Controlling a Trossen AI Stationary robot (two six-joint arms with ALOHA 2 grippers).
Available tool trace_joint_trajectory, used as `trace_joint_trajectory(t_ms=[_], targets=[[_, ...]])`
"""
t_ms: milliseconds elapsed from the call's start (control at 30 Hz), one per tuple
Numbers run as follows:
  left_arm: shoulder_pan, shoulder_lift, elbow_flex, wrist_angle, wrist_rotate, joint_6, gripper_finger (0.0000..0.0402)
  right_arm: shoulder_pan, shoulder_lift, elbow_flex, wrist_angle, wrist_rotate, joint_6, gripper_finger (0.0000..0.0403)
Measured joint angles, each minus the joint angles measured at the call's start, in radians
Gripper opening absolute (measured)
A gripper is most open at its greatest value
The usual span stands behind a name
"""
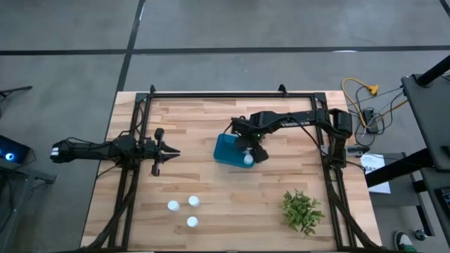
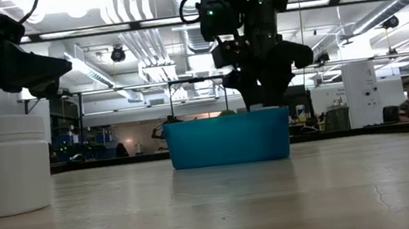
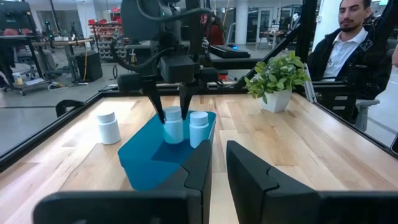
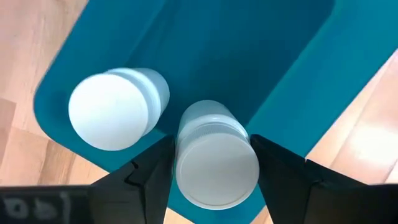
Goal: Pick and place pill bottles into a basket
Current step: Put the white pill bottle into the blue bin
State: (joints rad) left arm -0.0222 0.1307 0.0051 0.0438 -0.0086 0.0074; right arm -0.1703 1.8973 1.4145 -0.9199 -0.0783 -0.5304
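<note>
The right gripper (image 1: pixel 247 156) hangs over the blue basket (image 1: pixel 226 149), which sits near the middle of the counter (image 1: pixel 211 211), well clear of every edge. Its fingers (image 4: pixel 152 171) straddle the cap of a pill bottle (image 4: pixel 214 155) standing inside the basket, holding it; a second bottle (image 4: pixel 115 109) stands just beside it, close to the basket's wall, so little room is free there. The left gripper (image 1: pixel 169 151) hovers with its jaws nearly closed and empty, well apart from the basket, with bare wood between them. Three more bottles (image 1: pixel 184 211) stand in a loose cluster toward the near edge. A potted plant (image 1: pixel 302 211) sits near the right front corner, apart from everything. A person (image 3: pixel 348 43) sits beyond the counter's edge
</note>
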Motion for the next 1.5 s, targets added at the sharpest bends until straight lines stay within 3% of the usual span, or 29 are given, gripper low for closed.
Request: trace_joint_trajectory(t_ms=[1000,1500], targets=[[0.000,-0.001,0.000,0.000,0.000,0.000,0.0033,0.000,0.002,0.022,-0.058,-0.008,0.026,0.0266],[0.000,-0.001,0.000,0.000,0.000,0.000,0.0033,0.000,-0.002,0.101,-0.163,0.003,0.026,0.0253]])
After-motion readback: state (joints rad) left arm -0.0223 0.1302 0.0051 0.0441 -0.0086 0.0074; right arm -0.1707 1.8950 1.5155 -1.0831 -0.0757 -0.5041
